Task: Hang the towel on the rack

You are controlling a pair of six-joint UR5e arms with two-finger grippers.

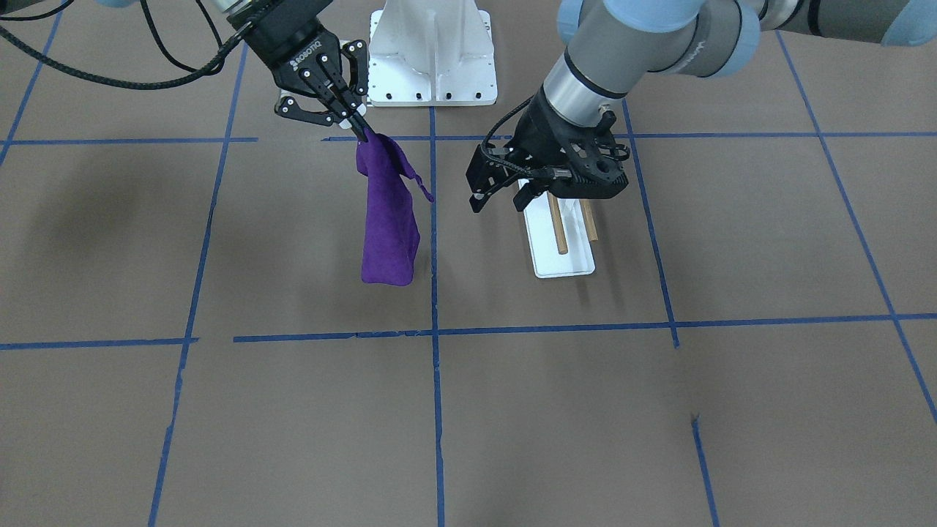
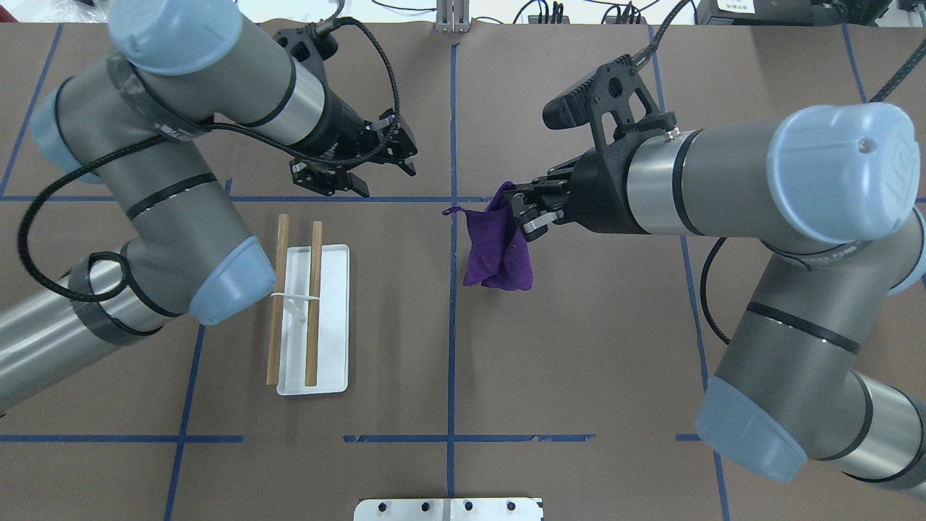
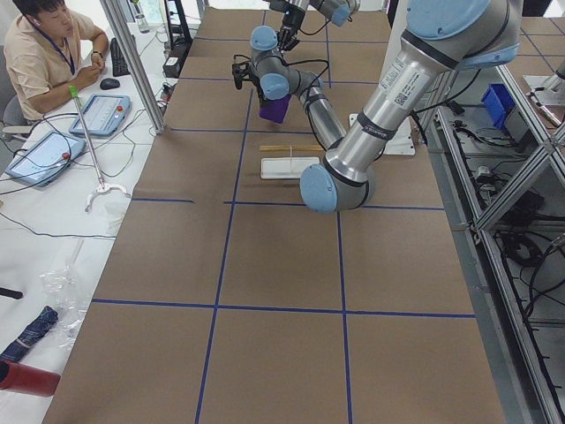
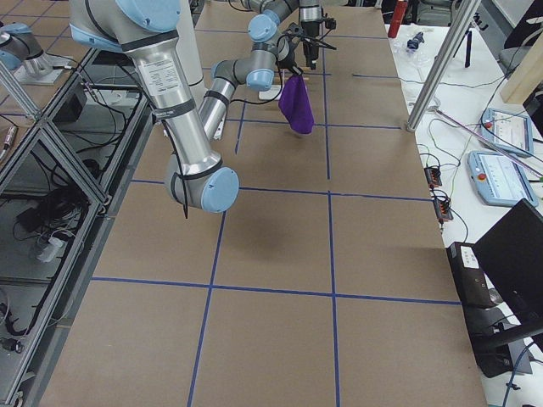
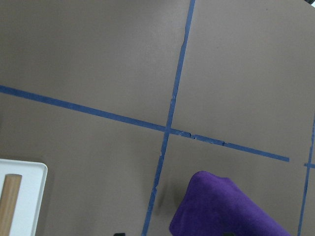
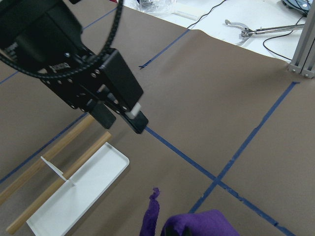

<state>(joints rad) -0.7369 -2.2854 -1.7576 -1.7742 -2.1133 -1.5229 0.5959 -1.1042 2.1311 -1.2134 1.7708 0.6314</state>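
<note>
Over the middle of the table (image 2: 593, 362), a little to the robot's right of the centre tape line (image 2: 451, 340), the right gripper (image 2: 532, 210) is pinched tight on the top corner of a purple towel (image 2: 495, 250). The cloth hangs straight down from it in a narrow fold, and its lower hem looks clear of the tabletop. The rack (image 2: 334, 289) stands on the other side of that line, to the robot's left of the towel and well apart from it. Its dowel rods (image 2: 312, 304) run away from the robot, parallel to the tape line, so I'd judge the towel has to travel sideways and come down across the rods, not along them. The left gripper (image 2: 383, 177) is the one nearer the rack. It hovers beside it with jaws spread and nothing between them, touching neither rod, and it may have to clear off before the towel arrives. Counting up: one towel, one rack with two rods on a single white base, and two grippers, one loaded and one free.
</note>
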